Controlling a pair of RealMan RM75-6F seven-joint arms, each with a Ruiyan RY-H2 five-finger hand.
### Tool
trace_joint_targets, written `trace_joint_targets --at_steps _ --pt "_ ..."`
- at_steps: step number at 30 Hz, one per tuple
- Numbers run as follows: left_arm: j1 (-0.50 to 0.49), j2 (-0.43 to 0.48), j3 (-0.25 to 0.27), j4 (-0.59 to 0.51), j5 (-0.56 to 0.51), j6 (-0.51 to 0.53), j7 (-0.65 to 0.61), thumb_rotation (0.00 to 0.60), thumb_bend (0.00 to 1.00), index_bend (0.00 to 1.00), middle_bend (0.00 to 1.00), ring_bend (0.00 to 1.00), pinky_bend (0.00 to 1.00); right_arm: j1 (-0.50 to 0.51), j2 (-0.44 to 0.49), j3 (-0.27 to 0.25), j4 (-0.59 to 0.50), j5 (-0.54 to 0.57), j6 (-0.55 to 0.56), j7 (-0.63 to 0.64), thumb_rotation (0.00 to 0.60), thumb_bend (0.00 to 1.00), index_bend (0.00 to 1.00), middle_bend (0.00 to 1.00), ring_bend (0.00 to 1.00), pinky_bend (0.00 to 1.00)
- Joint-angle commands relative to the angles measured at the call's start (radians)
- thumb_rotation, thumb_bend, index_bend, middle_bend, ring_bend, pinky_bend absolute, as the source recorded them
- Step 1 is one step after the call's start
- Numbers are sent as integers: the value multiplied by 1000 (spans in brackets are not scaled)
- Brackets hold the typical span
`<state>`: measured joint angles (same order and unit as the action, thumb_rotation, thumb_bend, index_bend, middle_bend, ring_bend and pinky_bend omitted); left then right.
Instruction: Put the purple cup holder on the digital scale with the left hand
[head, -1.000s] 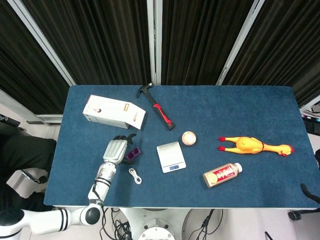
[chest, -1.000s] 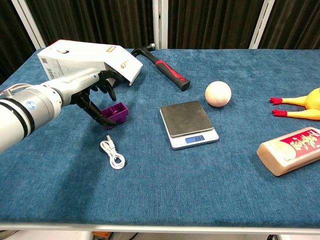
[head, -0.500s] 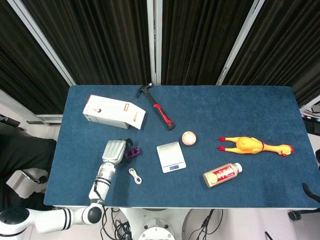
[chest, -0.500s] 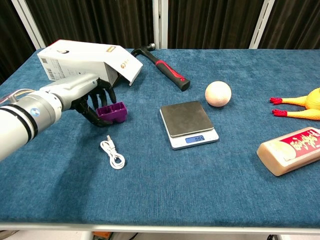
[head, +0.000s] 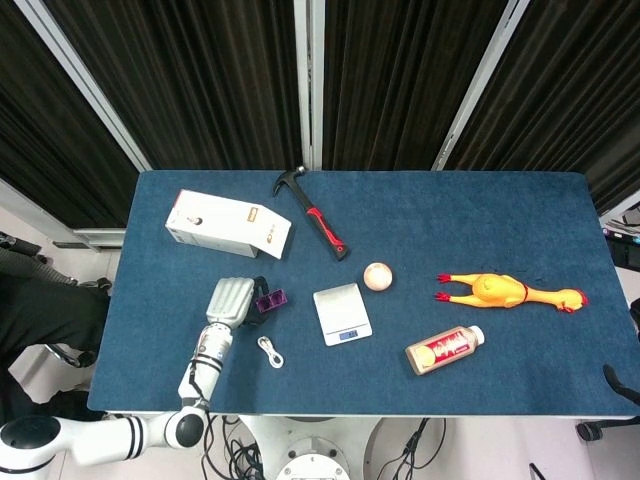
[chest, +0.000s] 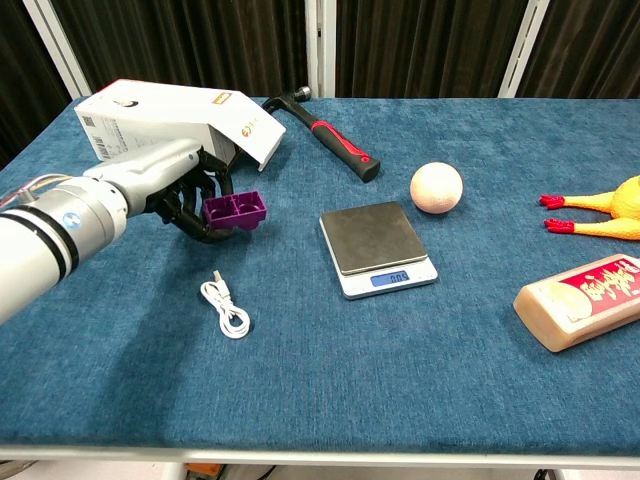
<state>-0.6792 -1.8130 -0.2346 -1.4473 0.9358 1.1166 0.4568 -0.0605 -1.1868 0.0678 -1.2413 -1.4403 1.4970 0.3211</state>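
Observation:
My left hand (chest: 190, 195) (head: 233, 299) grips the purple cup holder (chest: 235, 209) (head: 272, 299) and holds it lifted off the blue table, left of the digital scale (chest: 377, 249) (head: 341, 313). The holder's two openings face up. The scale's steel platform is bare and its display is lit. My right hand shows at the right edge of the head view.
A white box (chest: 175, 123) lies just behind the left hand. A white cable (chest: 225, 308) lies in front of it. A hammer (chest: 325, 133), a ball (chest: 436, 188), a rubber chicken (head: 510, 292) and a lying bottle (chest: 582, 301) are spread over the table to the right.
The left hand closed around the purple cup holder, raised it from the table and carried it slightly to the right, towards the scale.

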Motion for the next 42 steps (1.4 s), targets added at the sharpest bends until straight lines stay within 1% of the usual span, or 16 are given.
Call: trace_joint_targets --at_steps 1,8,13,15,20,25,28,36,42 --pt "3 1 -9 -12 13 0 -27 600 267 525 628 586 654 0 -1 0 3 0 0 2 600 211 0 0 0 0" --pt "-11 -5 -27 -42 61 5 -66 600 268 536 634 595 654 -3 0 5 7 0 12 12 600 211 0 0 0 0" --pt "-41 -21 -58 -73 44 -25 -75 600 270 537 635 596 654 -8 3 8 8 1 20 21 600 211 0 0 0 0" --pt "-58 -33 -72 -69 37 -36 -72 600 272 537 635 596 654 -10 4 9 8 1 24 24 600 211 0 0 0 0" --pt "-118 -85 -107 -18 8 -71 -52 600 281 537 635 595 654 -21 7 12 9 -5 51 37 600 212 0 0 0 0" --pt "-166 -140 -123 44 -14 -97 -44 600 298 537 635 595 654 -41 9 20 17 -24 118 72 600 211 0 0 0 0" --pt "-187 -167 -133 73 -24 -108 -48 600 312 537 635 595 654 -49 16 22 20 -25 133 79 600 211 0 0 0 0" --pt "-245 -231 -157 144 -41 -146 -64 600 341 537 635 595 663 -55 26 20 18 -17 121 79 600 211 0 0 0 0" --pt "-276 -290 -169 239 -56 -148 -72 600 344 537 635 594 663 -56 31 26 21 -7 115 87 600 211 0 0 0 0"
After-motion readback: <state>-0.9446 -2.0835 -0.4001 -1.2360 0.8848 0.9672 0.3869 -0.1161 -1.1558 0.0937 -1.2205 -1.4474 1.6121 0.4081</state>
